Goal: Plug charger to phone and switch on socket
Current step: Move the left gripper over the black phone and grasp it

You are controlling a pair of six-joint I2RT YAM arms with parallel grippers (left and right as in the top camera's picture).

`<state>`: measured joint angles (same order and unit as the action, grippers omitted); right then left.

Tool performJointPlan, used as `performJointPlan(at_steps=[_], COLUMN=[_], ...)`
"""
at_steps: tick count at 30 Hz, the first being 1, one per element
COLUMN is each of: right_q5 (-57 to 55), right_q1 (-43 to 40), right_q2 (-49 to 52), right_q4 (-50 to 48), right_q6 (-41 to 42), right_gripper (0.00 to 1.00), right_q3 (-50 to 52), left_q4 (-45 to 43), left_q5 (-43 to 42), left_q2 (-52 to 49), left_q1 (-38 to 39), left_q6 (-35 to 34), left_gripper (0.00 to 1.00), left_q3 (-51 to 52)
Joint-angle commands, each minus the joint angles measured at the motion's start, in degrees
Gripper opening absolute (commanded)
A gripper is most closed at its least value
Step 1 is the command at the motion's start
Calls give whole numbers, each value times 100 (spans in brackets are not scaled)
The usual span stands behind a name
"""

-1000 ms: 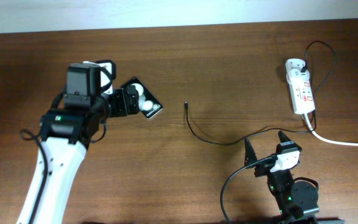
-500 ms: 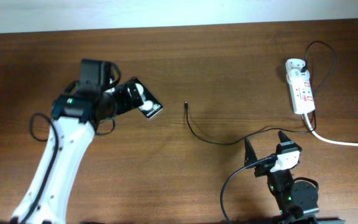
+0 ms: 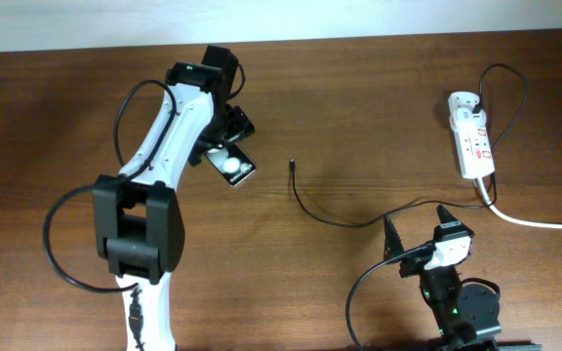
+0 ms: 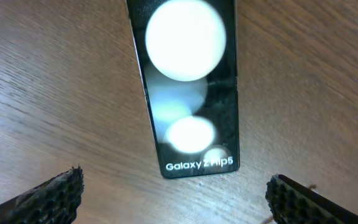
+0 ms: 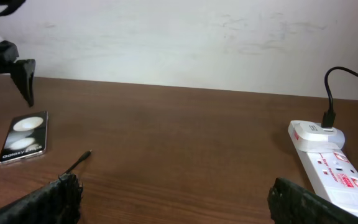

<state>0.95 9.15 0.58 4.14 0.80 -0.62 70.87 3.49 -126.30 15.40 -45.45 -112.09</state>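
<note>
Left arm (image 3: 179, 107) swung over, half-hiding the phone (image 3: 233, 169); both arms' jaws stand apart.

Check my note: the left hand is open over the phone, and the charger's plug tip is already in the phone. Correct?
No. The left hand is open over the Galaxy Z Flip5 phone, but the charger's plug tip lies on the table, apart from it; the overhead view shows this.

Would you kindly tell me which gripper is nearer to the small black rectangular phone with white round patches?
Left. The left gripper hovers close above the black phone; the right gripper sits far off to its right.
</note>
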Motion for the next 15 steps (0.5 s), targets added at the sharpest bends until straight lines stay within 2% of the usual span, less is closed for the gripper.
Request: performJointPlan(at_steps=[1,6,15], right_q5=[33,33,33], right_q1=[-17,-17,-17], right_q2=[-37,-37,-37], right_q4=[15,15,15], right_q6=[-37,-37,-37], right_gripper=[99,99,99], right_q3=[31,31,31], left_q4=[-205,-533,-629], left_q5=[83,-116,-162], left_q2=[-319,-872,-1261], left_q1=[-33,-133,-157], left_q6=[-278,-275,-273], left_gripper=[99,99,99], left_q3=[-133,-131,-131])
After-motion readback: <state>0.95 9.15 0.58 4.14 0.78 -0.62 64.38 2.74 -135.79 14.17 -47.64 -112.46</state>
